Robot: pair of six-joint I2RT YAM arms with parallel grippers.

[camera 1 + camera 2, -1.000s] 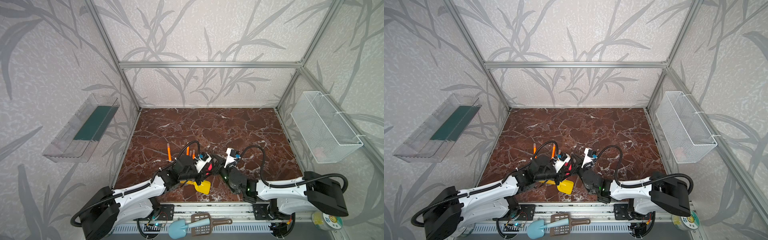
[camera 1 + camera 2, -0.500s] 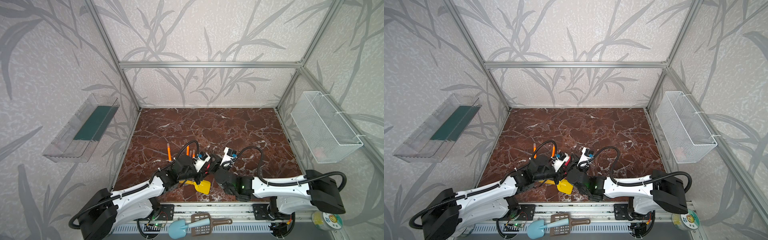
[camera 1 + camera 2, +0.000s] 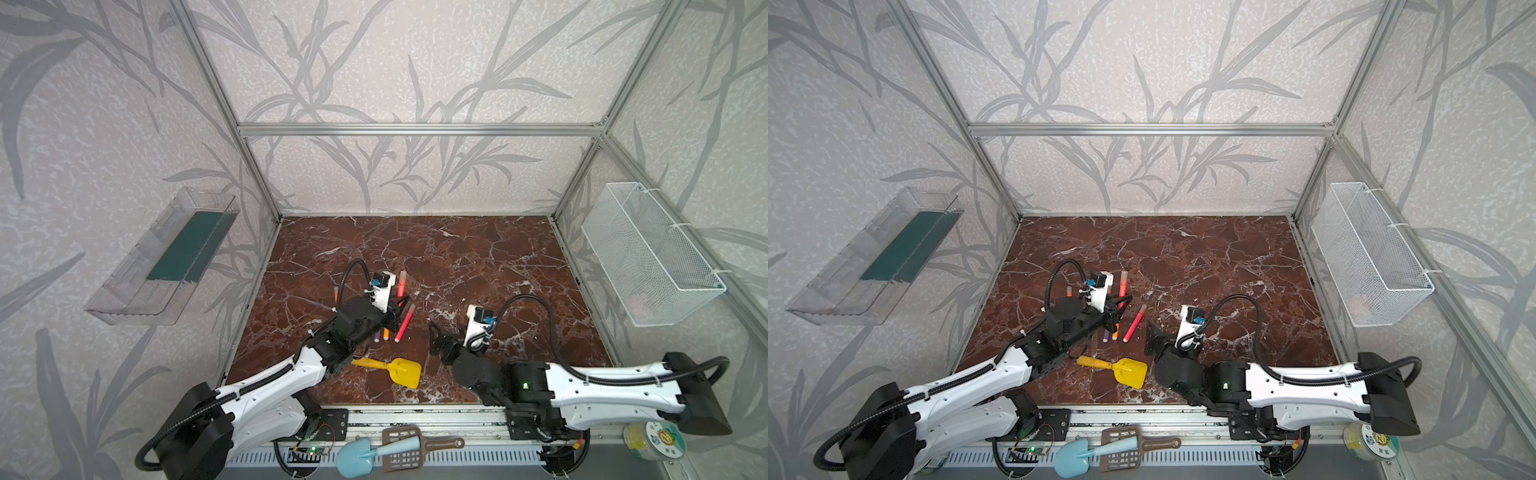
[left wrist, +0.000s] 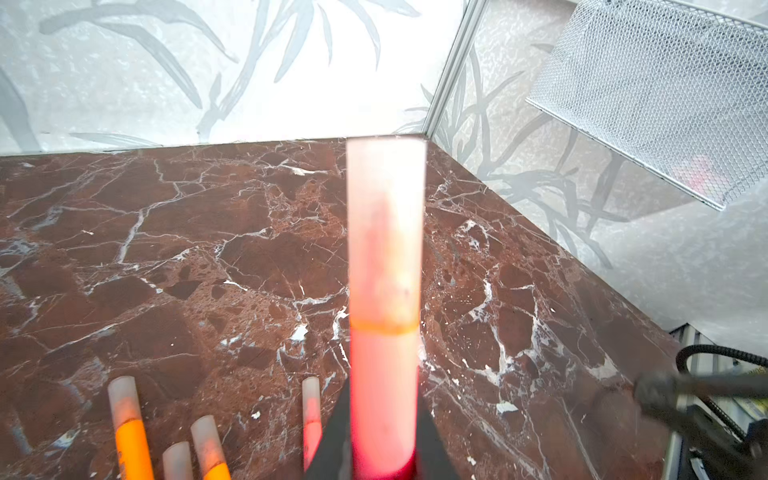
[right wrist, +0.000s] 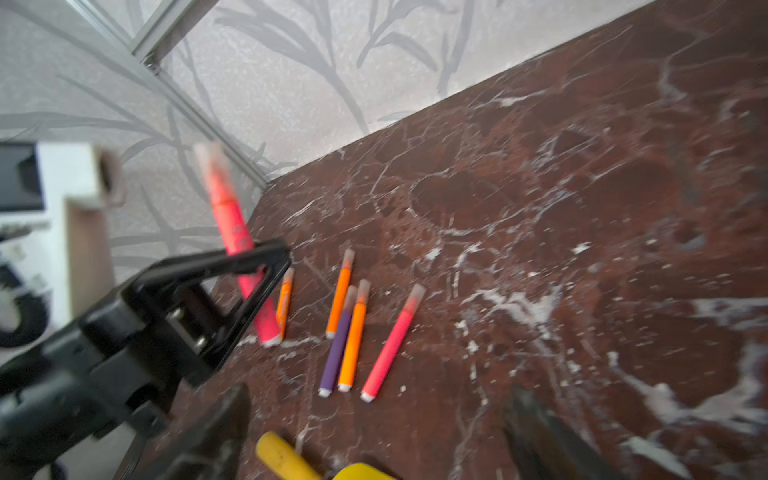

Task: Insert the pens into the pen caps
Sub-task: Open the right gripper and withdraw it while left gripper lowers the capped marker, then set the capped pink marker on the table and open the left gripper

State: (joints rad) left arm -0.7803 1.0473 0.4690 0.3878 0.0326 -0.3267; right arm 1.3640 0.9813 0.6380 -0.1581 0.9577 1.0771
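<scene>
My left gripper (image 3: pixel 398 302) (image 4: pixel 382 457) is shut on a red-pink pen (image 4: pixel 383 390) that points up and away, with a translucent pen cap (image 4: pixel 384 232) on its far end. This held pen (image 5: pixel 232 220) also shows in the right wrist view. On the marble lie another red-pink pen (image 3: pixel 404 322) (image 5: pixel 390 345), a purple pen (image 5: pixel 337 349) and three orange pens (image 5: pixel 353 340), each with a cap on one end. My right gripper (image 3: pixel 436 336) (image 5: pixel 374 436) hangs open and empty to the right of them, touching nothing.
A yellow toy shovel (image 3: pixel 395 368) lies near the front between the arms. A wire basket (image 3: pixel 648 257) hangs on the right wall, a clear tray (image 3: pixel 162 257) on the left wall. A blue shovel (image 3: pixel 357 455) and a brown sifter rest on the front rail.
The right gripper has opened and drawn back to the right, away from the left gripper. The left gripper has moved farther back with the capped red-pink pen in it.
</scene>
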